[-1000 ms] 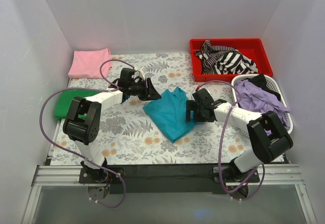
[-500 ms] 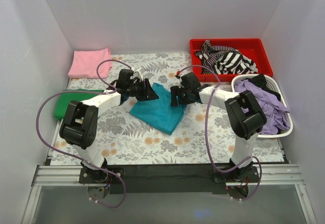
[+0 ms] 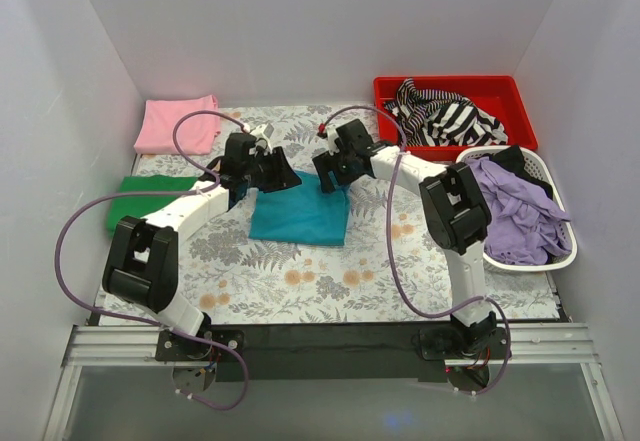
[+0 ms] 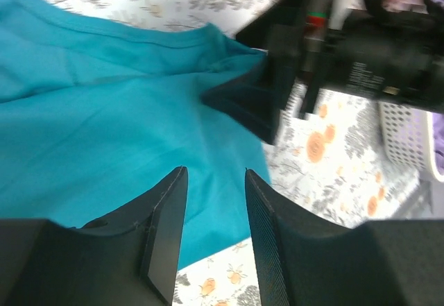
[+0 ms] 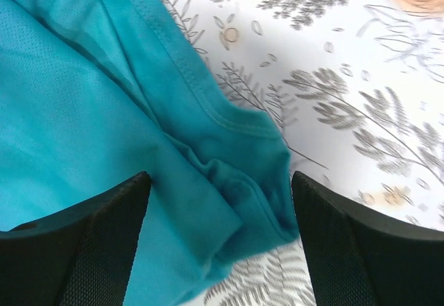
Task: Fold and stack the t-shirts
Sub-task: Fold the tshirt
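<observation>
**Both hands released over the teal t-shirt**

Small white lettering (image 4: pixel 362 77) on the right arm's black housing is seen in the left wrist view, too blurred to be read. The left arm is stretched forward and rightward, and the right arm is raised at its elbow and reached leftward. The left hand (image 3: pixel 272 173) and the right hand (image 3: pixel 333 175) are thus brought near each other at the far edge of the teal t-shirt (image 3: pixel 300 219), which is laid roughly folded on the middle of the table (image 3: pixel 300 286). The left hand is held partly open over the cloth, nothing seen clamped between its fingers. The right hand is spread wide, a bunched corner of the shirt lying ungrasped between its fingers. A pink t-shirt (image 3: pixel 178 124) and a green t-shirt (image 3: pixel 132 201) are laid folded at the table's left side
</observation>
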